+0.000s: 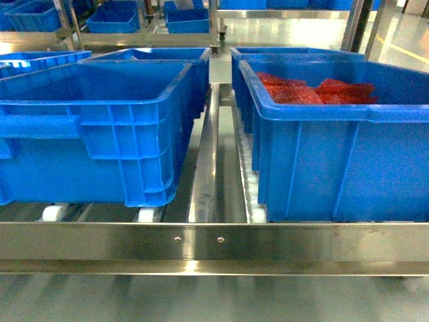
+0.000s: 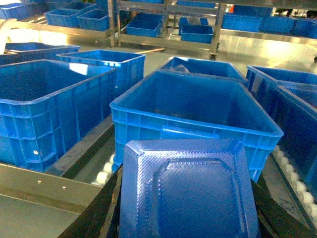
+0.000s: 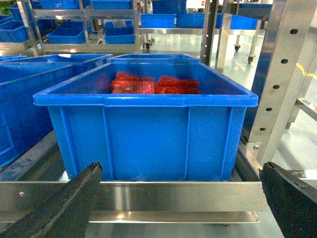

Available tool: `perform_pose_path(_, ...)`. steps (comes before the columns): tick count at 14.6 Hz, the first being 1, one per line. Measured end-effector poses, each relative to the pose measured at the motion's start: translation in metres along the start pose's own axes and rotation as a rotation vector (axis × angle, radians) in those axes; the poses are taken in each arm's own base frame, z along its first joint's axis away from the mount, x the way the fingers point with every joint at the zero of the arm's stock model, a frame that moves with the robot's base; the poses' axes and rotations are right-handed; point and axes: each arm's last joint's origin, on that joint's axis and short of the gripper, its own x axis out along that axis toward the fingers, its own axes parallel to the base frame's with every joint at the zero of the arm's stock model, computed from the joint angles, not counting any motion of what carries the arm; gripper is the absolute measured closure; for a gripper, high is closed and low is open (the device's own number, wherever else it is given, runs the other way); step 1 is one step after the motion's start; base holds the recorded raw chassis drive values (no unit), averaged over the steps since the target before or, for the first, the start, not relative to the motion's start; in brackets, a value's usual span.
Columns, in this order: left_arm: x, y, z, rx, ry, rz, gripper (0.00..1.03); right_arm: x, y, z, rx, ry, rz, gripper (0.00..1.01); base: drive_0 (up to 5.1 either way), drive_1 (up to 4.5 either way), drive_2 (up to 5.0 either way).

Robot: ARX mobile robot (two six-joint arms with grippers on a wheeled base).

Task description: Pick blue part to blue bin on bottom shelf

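The shelf (image 1: 214,245) is a steel rack level with a shiny front rail and white rollers (image 1: 253,180) running between the crates. On it, at head-view left, sits the empty blue bin (image 1: 100,127); the left wrist view shows the same bin (image 2: 198,106) just ahead of the arm. To the right stands a like crate (image 1: 335,141) holding red bags (image 1: 315,89). The blue part (image 2: 185,191), smooth-faced and boxy, fills the lower middle of the left wrist view, gripped by the left gripper (image 2: 183,218) just before the bin's near rim. The right gripper (image 3: 181,198) has its dark jaws spread wide, holding nothing, facing the bagged crate.
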Motion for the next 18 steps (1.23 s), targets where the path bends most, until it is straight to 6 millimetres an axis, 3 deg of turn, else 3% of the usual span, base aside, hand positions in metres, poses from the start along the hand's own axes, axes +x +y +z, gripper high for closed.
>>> perform_pose_path(18,-0.0001,0.0000,0.0004,-0.002,-0.002,0.000,0.60,0.0000,0.0000,0.0004,0.000,-0.004,-0.001,0.03,0.0,4.31,-4.2)
